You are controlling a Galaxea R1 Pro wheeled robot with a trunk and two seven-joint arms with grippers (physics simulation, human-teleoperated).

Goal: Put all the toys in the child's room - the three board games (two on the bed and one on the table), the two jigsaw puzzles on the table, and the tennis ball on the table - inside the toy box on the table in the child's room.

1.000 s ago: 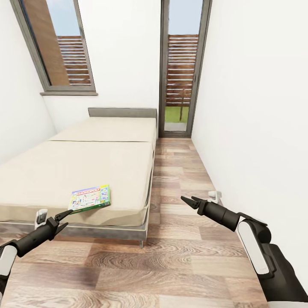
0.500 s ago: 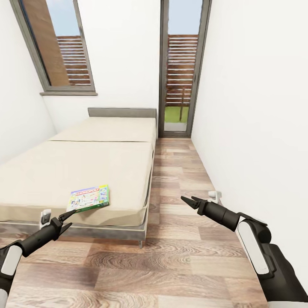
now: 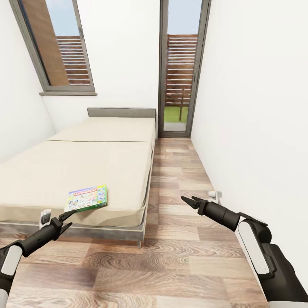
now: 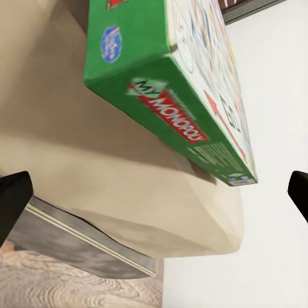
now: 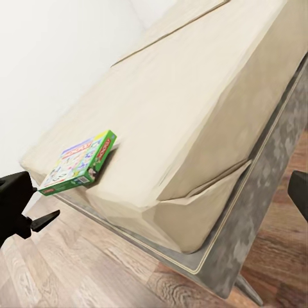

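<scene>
Left hand (image 3: pixel 72 213) spread wide, empty, just before the Monopoly box (image 3: pixel 86 198) on the bed (image 3: pixel 77 171); right hand (image 3: pixel 190 199) open, empty.

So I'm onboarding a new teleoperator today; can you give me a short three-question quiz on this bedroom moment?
1. True or false: the green-and-white Monopoly game box lies near the foot corner of the beige mattress bed.
2. Which gripper is nearer that box: A) left gripper B) right gripper?
3. Fill in: the left gripper's jaws are ___, one at each side edge of the left wrist view.

Key: 1 true; 2 A; 3 open
</scene>
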